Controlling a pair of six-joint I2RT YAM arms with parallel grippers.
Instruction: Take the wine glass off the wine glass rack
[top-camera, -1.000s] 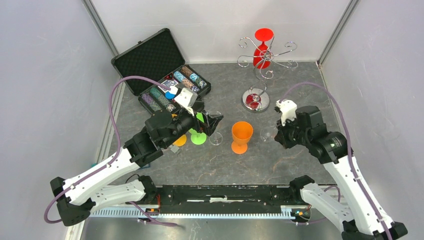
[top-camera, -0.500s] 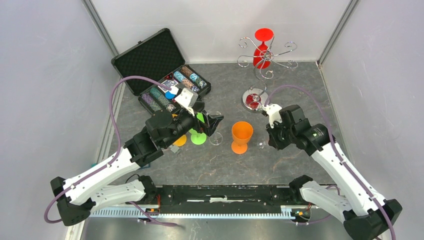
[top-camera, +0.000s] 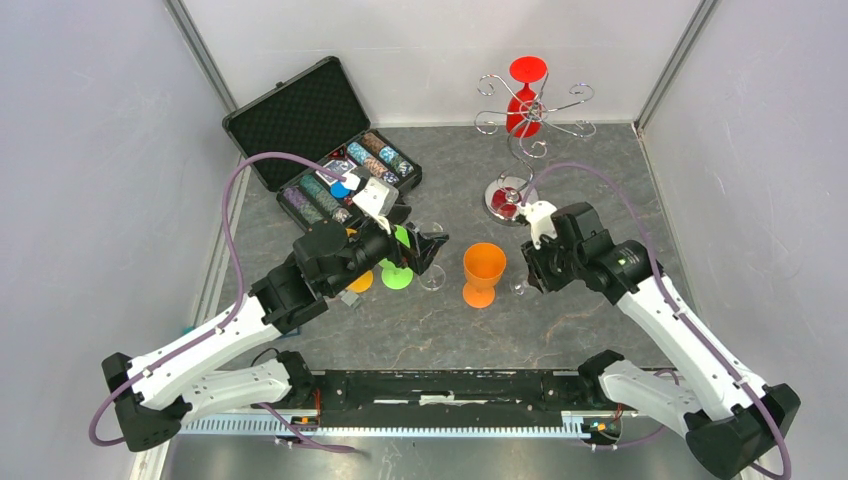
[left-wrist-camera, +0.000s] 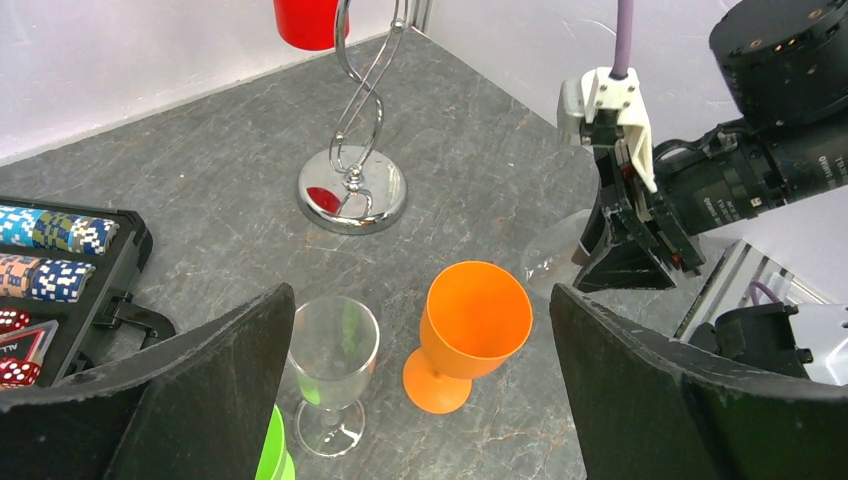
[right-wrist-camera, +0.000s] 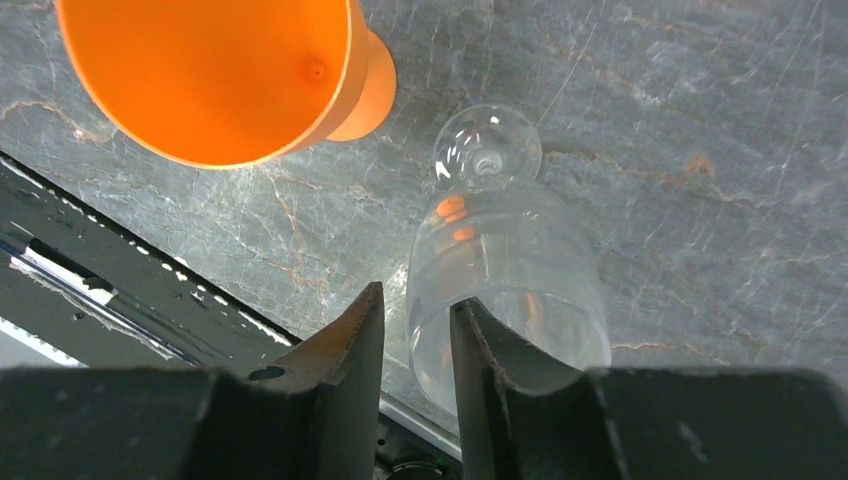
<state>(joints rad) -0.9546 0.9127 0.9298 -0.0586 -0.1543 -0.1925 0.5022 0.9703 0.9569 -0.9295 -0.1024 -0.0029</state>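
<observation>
The chrome wine glass rack (top-camera: 531, 108) stands at the back right on its round base (top-camera: 511, 200); it also shows in the left wrist view (left-wrist-camera: 352, 190). A red wine glass (top-camera: 521, 98) hangs upside down from one arm. My right gripper (top-camera: 526, 272) (right-wrist-camera: 418, 295) sits astride the rim of a clear wine glass (right-wrist-camera: 500, 250) whose foot is on the table. One finger is inside the bowl and one outside, with a narrow gap and neither pressing the wall. My left gripper (top-camera: 430, 250) (left-wrist-camera: 422, 295) is wide open and empty above another clear glass (left-wrist-camera: 333, 345).
An orange glass (top-camera: 483, 270) stands upright just left of the right gripper. A green glass (top-camera: 397, 272) and a small orange one (top-camera: 360, 280) stand under the left arm. An open black case (top-camera: 300, 120) of poker chips sits back left. Walls enclose the table.
My right arm has carried the clear glass left and down, to beside the orange glass. The left arm has barely moved.
</observation>
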